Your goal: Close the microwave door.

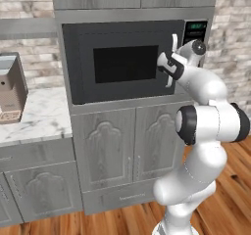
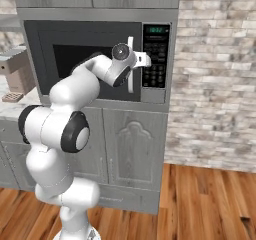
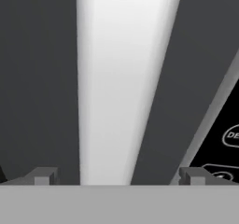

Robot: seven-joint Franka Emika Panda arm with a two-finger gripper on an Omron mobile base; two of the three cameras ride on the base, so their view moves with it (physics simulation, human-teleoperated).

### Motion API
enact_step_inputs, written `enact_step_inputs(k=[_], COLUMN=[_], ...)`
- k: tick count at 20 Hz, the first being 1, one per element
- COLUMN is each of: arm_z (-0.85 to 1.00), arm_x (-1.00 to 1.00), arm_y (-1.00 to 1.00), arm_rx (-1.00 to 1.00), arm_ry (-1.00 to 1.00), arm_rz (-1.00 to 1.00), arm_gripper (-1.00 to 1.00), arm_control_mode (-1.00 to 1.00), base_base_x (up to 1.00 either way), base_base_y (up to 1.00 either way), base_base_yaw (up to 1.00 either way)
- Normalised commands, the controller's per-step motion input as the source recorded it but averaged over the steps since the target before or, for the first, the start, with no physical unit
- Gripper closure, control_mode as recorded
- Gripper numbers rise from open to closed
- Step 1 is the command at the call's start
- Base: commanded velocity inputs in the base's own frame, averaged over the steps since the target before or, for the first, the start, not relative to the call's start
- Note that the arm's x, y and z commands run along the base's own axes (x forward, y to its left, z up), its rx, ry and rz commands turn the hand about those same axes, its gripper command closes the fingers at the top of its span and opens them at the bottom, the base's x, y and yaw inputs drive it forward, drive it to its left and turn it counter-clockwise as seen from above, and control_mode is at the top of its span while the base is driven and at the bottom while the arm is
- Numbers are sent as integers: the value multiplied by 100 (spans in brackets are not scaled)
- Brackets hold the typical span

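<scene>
Door: wide dark grey-black microwave door (image 1: 122, 62) looks nearly flush.
Pincer: pincer (image 3: 119, 174) spread, empty, straddling white vertical bar handle (image 3: 123, 83).
Advice: push squarely until seated.

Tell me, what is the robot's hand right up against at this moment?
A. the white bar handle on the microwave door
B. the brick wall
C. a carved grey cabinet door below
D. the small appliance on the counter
A: the gripper has its fingertips spread to either side of the white handle on the microwave door, and the side views show the hand at that handle.
</scene>
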Motion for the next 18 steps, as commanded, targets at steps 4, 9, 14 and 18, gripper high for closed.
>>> enact_step_inputs(k=[4,9,14,18], arm_z=[0,0,0,0], arm_x=[2,0,0,-30], arm_y=[0,0,0,-3], arm_rx=[0,0,0,1], arm_ry=[0,0,0,-5], arm_rz=[0,0,-1,-3], arm_gripper=[-100,-100,-100,-100], arm_control_mode=[-100,-100,-100,-100], base_base_x=[0,0,0,0], base_base_y=[0,0,0,0], base_base_yaw=[0,0,0,0])
